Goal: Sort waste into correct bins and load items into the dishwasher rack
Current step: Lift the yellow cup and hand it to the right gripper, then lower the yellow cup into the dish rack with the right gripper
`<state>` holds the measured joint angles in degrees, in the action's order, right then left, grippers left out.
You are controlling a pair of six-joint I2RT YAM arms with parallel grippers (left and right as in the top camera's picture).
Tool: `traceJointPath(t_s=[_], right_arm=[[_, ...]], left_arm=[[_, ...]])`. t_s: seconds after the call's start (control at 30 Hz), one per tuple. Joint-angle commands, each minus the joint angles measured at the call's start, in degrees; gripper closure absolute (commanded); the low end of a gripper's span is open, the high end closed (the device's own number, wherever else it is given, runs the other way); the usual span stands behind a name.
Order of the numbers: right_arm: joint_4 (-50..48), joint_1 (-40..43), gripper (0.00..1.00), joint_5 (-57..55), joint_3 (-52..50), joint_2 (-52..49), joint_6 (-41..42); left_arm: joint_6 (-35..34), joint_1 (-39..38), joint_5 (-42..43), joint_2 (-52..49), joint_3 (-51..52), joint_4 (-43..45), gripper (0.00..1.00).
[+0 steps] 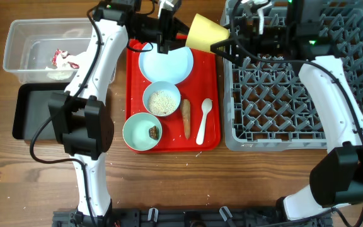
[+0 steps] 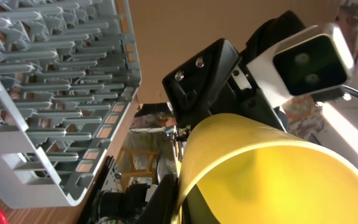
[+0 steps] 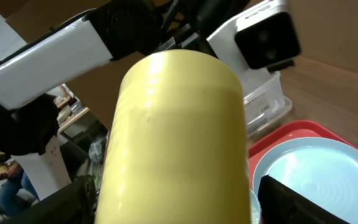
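Wooden tabletop carries a grey rack (image 1: 282, 107) along its right side and a red tray (image 1: 210, 75) at its middle, just beside the rack. At the far left corner stands a clear tub (image 1: 17, 44) with a wrapper (image 1: 65, 58) inside. A black tray (image 1: 36, 110) sits just beside the tub on its near side.

The cup (image 1: 203, 33) is off the tabletop, tipped on its side in the air over the red tray's far right corner, close to the rack's far left corner. The left gripper (image 1: 180, 30) is clamped tight on the cup's left end. The right gripper (image 1: 222, 45) meets it from the rack side. In the right wrist view its jaws stand wide on either side of the cup, with a gap showing at one finger.

On the red tray, the plate (image 1: 166, 64) lies at the far edge. Nearer is a bowl (image 1: 149, 94) of rice (image 1: 162, 101). At the near left corner a second bowl (image 1: 134, 129) holds a brown lump (image 1: 153, 132). A stick (image 1: 186, 118) and a spoon (image 1: 203, 120) lie side by side toward the near right corner.
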<state>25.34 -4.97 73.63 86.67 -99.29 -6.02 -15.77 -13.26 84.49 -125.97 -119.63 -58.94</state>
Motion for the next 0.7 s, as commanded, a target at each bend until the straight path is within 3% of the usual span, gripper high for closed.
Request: traceJointPath(t_s=[0.0,0.17,0.23,0.33,0.47,0.53,0.67], right_arm=[[-3.0,-1.2,0.18,-2.0,1.0,-0.6,3.7],[-3.7,-1.5,0.39,-2.0,1.0,-0.7,4.8],[-3.5,-1.5,0.42,-2.0,1.0,-0.7,4.8],[-3.5,-1.0,0.47,-2.0,1.0,-0.6,5.4],[-2.9,2.6,0.48,-2.0,1.0,-0.6,8.9],[-0.6,5.5,0.48,-2.3,1.0,-0.5,9.5],[12.2,9.8,0.48,-17.4,1.0,1.9,9.9]], left_arm=[[-0.1,-0.5,2.1,0.9,-0.3,0.0,0.96],[-0.1,-0.5,2.1,0.9,-0.3,0.1,0.96],[-0.1,-0.5,2.0,0.9,-0.3,0.2,0.96],[-0.1,-0.5,1.8,0.9,-0.3,0.4,0.87],[-0.1,-0.3,-0.9,0.9,-0.3,0.4,0.83],[-0.1,-0.2,-5.4,0.9,-0.3,0.4,0.83],[-0.1,-0.1,-24.8,0.9,-0.3,0.3,0.83]])
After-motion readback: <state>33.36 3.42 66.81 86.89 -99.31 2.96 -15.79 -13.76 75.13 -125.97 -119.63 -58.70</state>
